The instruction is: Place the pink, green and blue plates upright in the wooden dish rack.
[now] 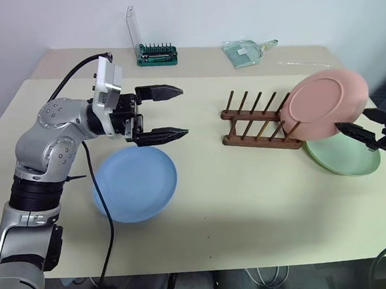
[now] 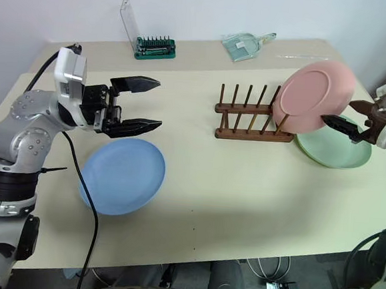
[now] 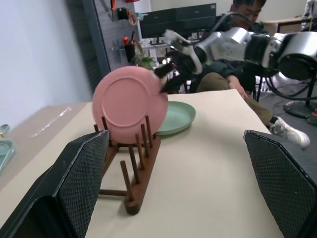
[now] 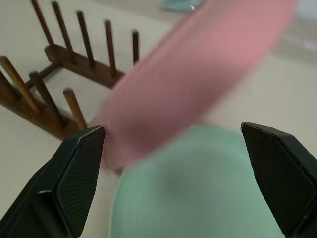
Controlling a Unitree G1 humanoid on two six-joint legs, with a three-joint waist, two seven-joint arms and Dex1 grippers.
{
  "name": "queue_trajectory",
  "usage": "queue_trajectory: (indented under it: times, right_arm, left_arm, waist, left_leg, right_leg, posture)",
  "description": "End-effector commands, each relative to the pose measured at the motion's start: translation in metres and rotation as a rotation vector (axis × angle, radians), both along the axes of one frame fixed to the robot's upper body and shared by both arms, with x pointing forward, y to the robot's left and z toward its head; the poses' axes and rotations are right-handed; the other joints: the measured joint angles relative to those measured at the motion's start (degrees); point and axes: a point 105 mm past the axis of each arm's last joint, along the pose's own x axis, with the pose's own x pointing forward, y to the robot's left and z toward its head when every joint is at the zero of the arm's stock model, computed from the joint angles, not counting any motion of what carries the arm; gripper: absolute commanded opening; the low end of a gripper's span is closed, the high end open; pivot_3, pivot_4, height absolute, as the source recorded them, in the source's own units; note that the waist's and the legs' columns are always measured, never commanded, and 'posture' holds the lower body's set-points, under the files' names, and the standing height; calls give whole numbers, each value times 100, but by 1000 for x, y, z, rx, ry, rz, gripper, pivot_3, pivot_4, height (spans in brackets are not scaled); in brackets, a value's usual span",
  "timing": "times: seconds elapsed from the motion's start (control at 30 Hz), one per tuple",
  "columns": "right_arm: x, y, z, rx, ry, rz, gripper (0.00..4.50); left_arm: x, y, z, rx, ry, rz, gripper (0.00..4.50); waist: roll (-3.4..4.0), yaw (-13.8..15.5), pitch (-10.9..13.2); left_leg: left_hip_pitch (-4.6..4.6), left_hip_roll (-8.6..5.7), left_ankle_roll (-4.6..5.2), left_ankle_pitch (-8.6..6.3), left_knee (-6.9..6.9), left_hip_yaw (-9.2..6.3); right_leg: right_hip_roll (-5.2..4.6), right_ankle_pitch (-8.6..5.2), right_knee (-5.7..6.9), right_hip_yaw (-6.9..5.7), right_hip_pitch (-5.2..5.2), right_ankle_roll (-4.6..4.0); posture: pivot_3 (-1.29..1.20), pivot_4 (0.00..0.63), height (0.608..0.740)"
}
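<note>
Just beside the open right end effector point(image 1: 363, 126) — racked pink plate point(image 1: 324, 103).

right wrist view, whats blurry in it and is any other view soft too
Right wrist view: the pink plate is smeared into a streak and the green plate is soft, while the wooden dish rack pegs are clearer. Left wrist view: pink plate and rack are crisp. Left eye view: sharp, even lighting, with soft shadows under the blue plate.

The room is bright and the light is soft. Small, pale shadows lie under things on the table point(image 1: 255, 203). Up close, the pink plate point(image 4: 198, 74) looks smeared and fuzzy.
</note>
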Motion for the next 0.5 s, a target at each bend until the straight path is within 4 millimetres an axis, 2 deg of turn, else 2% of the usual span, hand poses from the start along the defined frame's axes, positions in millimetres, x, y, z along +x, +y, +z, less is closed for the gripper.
queue_trajectory:
  times: [0.03,0.13,0.3,0.4,0.5]
  right_arm:
    - [-3,-5,40,71,-143,-13,4474]
    - [-1,-3,44,78,-153,-7,4474]
    - [-3,-6,32,34,-114,6,4474]
    - [-17,-16,21,-32,-39,38,4474]
    - [-28,-22,28,59,-14,50,4474]
  left_arm:
    - [-1,-1,9,-5,-46,-13,4500]
    - [0,-1,9,1,-49,-16,4500]
    - [-2,-1,10,3,-56,-20,4500]
    - [-3,1,10,3,-54,-14,4500]
    - [-4,1,10,2,-55,-13,4500]
  waist:
    - [0,-15,0]
    - [0,-23,0]
    - [-1,27,0]
    - [-1,49,0]
    - [0,31,1]
  left_leg:
    - [0,3,0,0,-1,0]
    - [0,4,0,0,-2,5]
    - [-2,4,1,-1,-2,6]
    - [-3,3,1,-1,-1,4]
    - [-3,2,1,-1,-1,10]
  right_leg:
    - [3,0,-1,1,0,0]
    - [4,0,-2,4,0,-1]
    - [3,1,-5,4,0,-1]
    - [3,1,-6,3,0,-1]
    - [2,1,-5,5,-1,0]
  posture:
    - [0,150,740]
    - [0,150,740]
    - [0,150,740]
    - [0,150,740]
    - [0,150,740]
